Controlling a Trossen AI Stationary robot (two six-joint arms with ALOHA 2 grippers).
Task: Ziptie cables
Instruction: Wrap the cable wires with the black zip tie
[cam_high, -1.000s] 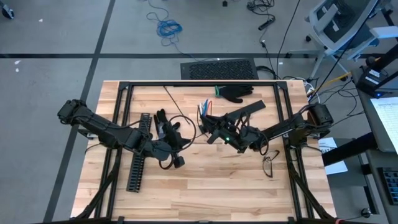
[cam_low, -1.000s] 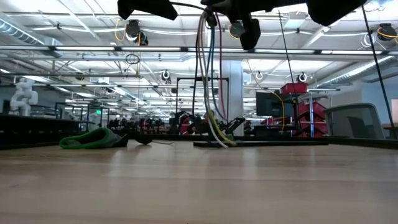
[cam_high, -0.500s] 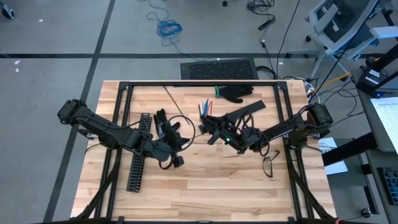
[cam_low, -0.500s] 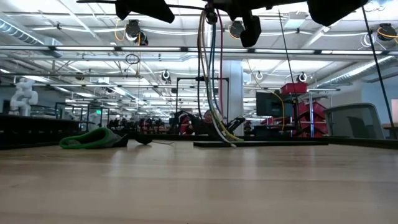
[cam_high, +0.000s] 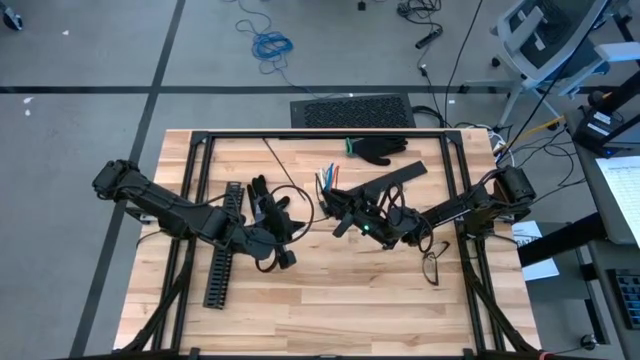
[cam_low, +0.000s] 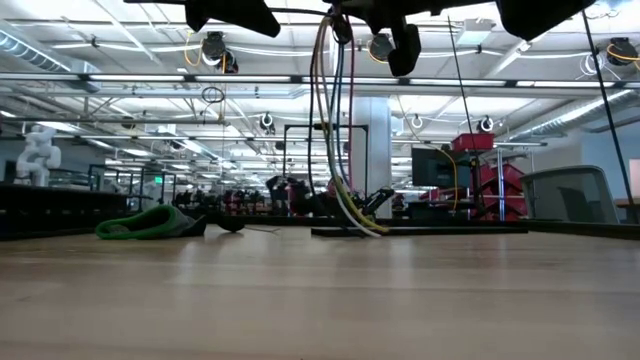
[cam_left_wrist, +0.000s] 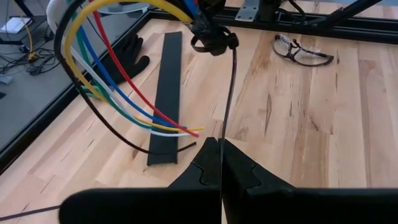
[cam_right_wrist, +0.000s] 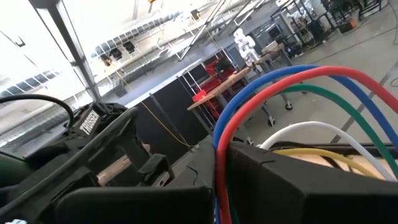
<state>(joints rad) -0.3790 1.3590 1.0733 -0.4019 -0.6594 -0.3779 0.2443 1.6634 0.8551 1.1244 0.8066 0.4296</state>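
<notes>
Left gripper: the left gripper (cam_high: 283, 222) sits left of the table's middle, its two fingers (cam_left_wrist: 208, 168) pressed together with no gap; a thin black zip tie strap (cam_left_wrist: 228, 93) is pinched in the seam between them and runs off towards the bundle

Right gripper: the right gripper (cam_high: 345, 207) is just right of the middle, raised above the wood; its fingers (cam_right_wrist: 292, 180) are clamped tight on the cables, which pass between them

Cables: the cables (cam_high: 325, 180) are a bundle of yellow, white, blue, green, red and dark wires; they arch out of the right gripper and their free ends fan out towards the far side, tips near the black flat strip (cam_left_wrist: 165, 93). In the low view the cables (cam_low: 335, 120) hang from the gripper at the top and curve to the table surface

Zip tie loop: a small black loop (cam_left_wrist: 211, 40) sits around the bundle where it leaves the right gripper; it looks only loosely closed, though this is hard to judge

Slotted channel: a long black slotted channel (cam_high: 224, 250) lies on the left part of the table (cam_high: 330, 300), beside the left arm

Other items: a black and green glove (cam_high: 378, 148) lies at the far edge, a pair of clear safety glasses (cam_left_wrist: 301, 51) lies on the right side, apart from the bundle
</notes>
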